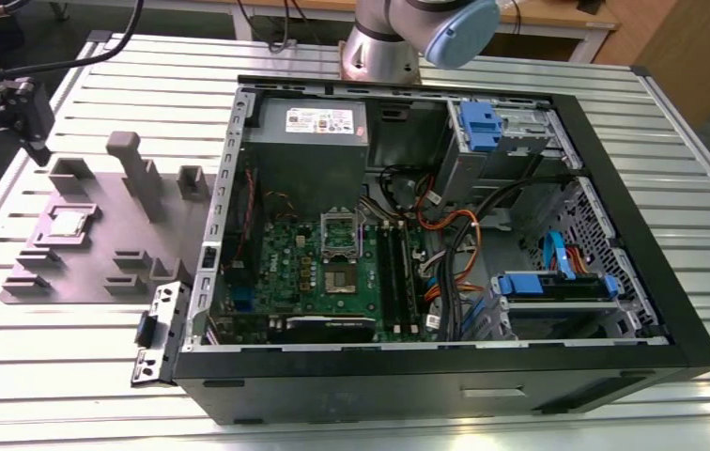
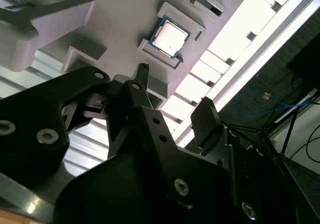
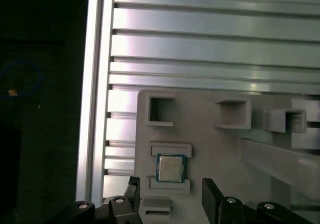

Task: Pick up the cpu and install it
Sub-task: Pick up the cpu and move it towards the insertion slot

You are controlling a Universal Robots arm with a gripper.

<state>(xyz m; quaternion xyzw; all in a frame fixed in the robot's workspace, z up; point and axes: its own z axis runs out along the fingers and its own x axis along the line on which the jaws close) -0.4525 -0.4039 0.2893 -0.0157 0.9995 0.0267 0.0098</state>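
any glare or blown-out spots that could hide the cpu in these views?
Second wrist view: table slats blown out to white, cpu lid has a mild sheen but reads clearly, gripper is a near-black silhouette. First wrist view: bright sheen on the slats, cpu evenly lit, black beyond the table edge. Exterior view: uneven light, cpu lid washed out to near white; computer case interior is dimmer.

There is one table [image 1: 693,188]. On it are one open computer case [image 1: 655,348] and one flat grey holder plate [image 1: 80,272]. The plate has one cpu [image 1: 70,222] in it. Inside the case I count one green circuit board [image 1: 292,272], one grey power box [image 1: 311,141] and two blue plastic holders [image 1: 478,120]. There is one robot arm [image 1: 387,42]. It has one end effector [image 2: 174,86] with two black fingers [image 2: 206,121], set apart with nothing between them.
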